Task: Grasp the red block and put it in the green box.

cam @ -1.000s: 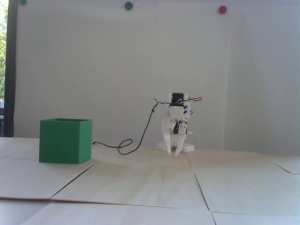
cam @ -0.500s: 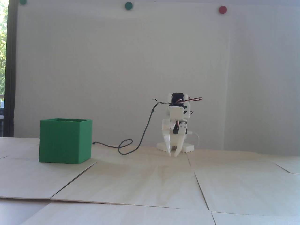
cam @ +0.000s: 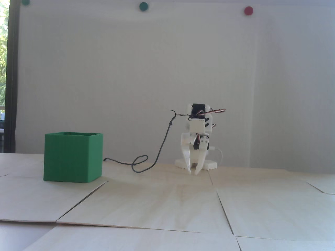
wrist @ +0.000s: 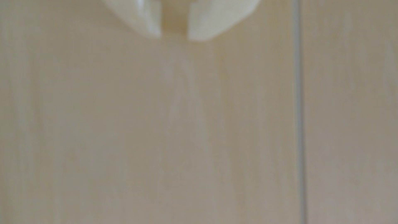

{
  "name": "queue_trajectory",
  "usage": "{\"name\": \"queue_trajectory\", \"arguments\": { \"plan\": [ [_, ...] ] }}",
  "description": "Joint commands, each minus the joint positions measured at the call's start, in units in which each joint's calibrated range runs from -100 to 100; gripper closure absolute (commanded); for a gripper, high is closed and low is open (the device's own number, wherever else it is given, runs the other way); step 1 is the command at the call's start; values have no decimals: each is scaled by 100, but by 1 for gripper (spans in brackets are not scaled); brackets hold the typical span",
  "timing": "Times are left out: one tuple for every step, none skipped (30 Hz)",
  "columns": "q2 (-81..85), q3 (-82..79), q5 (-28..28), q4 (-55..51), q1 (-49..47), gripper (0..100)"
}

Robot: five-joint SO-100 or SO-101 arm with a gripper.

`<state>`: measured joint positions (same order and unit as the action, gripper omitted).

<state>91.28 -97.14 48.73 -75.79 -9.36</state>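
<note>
The green box (cam: pixel 73 157) stands on the wooden table at the left of the fixed view, open side up. The red block shows in neither view. My white gripper (cam: pixel 193 172) hangs tips-down just above the table at centre, well to the right of the box. In the wrist view the gripper (wrist: pixel 174 37) enters from the top edge. Its fingers (wrist: pixel 202 23) stand a narrow gap apart with only bare wood between them.
A dark cable (cam: pixel 146 162) loops across the table between box and arm. The arm's white base (cam: pixel 209 165) sits behind the gripper. A red disc (cam: pixel 248 10) and two green discs (cam: pixel 143 6) are on the back wall. Board seams (wrist: pixel 299 107) cross the table.
</note>
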Motion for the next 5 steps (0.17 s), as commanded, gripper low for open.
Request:
{"name": "queue_trajectory", "arguments": {
  "plan": [
    [66,-38,46,-153,7,97],
    [66,-38,46,-153,7,97],
    [66,-38,46,-153,7,97],
    [66,-38,46,-153,7,97],
    [66,-38,46,-153,7,97]
  ]
}}
